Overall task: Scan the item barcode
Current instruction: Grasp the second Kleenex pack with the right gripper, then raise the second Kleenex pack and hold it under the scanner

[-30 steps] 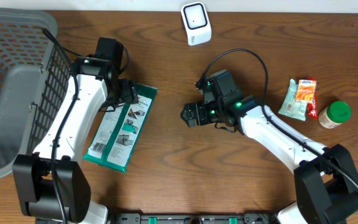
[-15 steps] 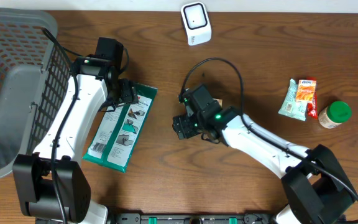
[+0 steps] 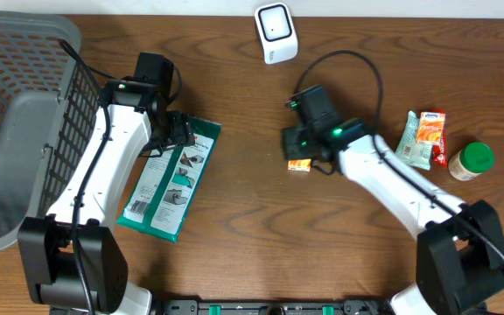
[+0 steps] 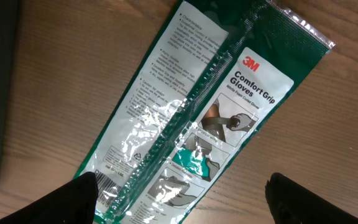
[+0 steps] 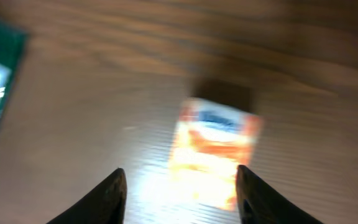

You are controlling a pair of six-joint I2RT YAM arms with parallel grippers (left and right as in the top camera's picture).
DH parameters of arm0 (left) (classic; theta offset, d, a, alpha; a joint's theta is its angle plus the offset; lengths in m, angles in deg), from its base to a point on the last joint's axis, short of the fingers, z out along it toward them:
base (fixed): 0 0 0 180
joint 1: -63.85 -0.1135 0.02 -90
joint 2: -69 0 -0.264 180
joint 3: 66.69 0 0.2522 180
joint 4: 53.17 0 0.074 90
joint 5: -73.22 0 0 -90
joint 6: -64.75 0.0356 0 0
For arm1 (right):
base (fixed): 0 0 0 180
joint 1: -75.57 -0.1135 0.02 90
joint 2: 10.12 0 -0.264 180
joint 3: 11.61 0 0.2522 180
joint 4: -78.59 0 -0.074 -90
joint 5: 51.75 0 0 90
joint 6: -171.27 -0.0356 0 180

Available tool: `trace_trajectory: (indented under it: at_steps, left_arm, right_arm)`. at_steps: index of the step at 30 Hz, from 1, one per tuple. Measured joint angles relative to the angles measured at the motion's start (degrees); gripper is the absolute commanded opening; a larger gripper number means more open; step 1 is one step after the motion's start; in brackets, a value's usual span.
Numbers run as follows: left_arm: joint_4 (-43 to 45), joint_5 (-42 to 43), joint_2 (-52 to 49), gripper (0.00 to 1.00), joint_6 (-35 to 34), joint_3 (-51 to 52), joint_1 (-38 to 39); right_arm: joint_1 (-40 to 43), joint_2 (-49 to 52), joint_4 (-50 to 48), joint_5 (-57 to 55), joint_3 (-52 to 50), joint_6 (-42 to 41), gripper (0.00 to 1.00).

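Fingertips of the right end effector (image 5: 182,196) stand parted in its wrist view, with a small orange-and-white carton (image 5: 215,152) blurred on the wooden worktop (image 5: 73,93) just beyond them; contact cannot be told. The left end effector (image 4: 182,186) gapes wide over a green plastic glove packet (image 4: 191,124). Only overhead shows the white box-shaped scanner (image 3: 276,32) at the top edge, bare wood between it and the carton, and a grey mesh basket (image 3: 16,105) far left.

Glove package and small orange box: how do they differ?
The 3M glove package is long, green and white; the small orange box is much smaller and orange. The glove package lies on the left half of the table; the orange box lies near its middle. The glove package's print reads sharply in the left wrist view; the orange box is blurred in the right wrist view. Both appear to lie flat.
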Motion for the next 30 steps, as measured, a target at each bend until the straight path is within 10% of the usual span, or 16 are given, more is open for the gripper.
trace_trajectory:
  at_steps: [19, 23, 30]
  left_arm:
    - [0.0, 0.0, 0.0, 0.87, 0.0, 0.0, 0.0]
    - [0.0, 0.0, 0.0, 0.87, 0.0, 0.0, 0.0]
    - [0.0, 0.0, 0.0, 0.87, 0.0, 0.0, 0.0]
  right_arm:
    - [4.9, 7.5, -7.9, 2.4, -5.8, -8.6, 0.36]
    - [4.9, 8.1, -9.5, 4.2, -5.8, -9.6, 0.02]
    - [5.5, 7.5, -7.9, 6.1, -4.8, -8.6, 0.01]
